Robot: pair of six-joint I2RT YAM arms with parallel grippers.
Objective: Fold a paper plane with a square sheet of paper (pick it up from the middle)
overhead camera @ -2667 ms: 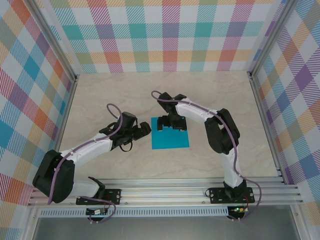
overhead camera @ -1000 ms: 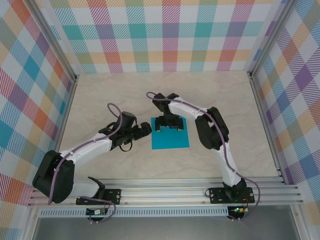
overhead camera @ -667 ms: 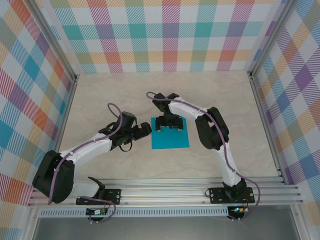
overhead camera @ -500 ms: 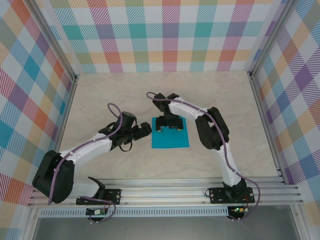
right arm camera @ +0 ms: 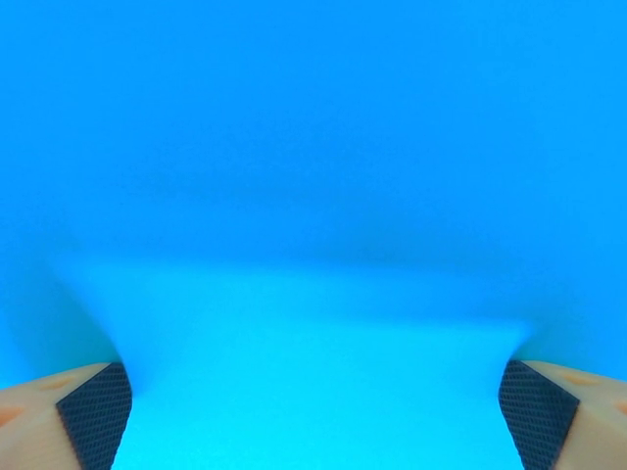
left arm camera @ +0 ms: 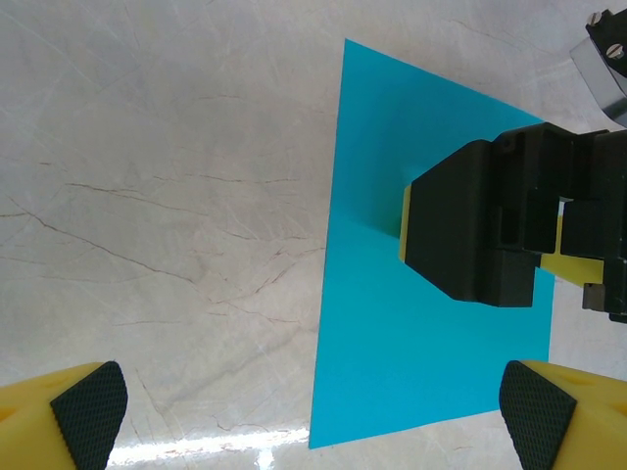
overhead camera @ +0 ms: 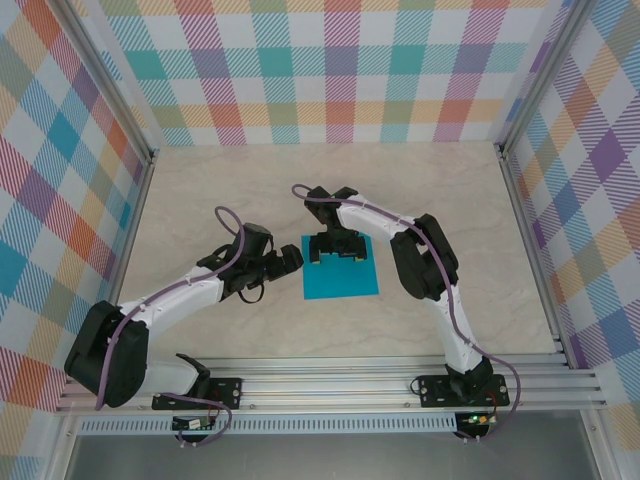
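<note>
Teal paper [overhead camera: 345, 282] flat | right tool [right arm camera: 313, 406] spread over it | left tool [left arm camera: 313, 403] spread, beside

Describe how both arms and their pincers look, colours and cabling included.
The left arm and right arm are white tubes with bulky black joints, a purple cable running along each. The left pincer and right pincer have black bodies, yellow fingers and black textured pads.
</note>
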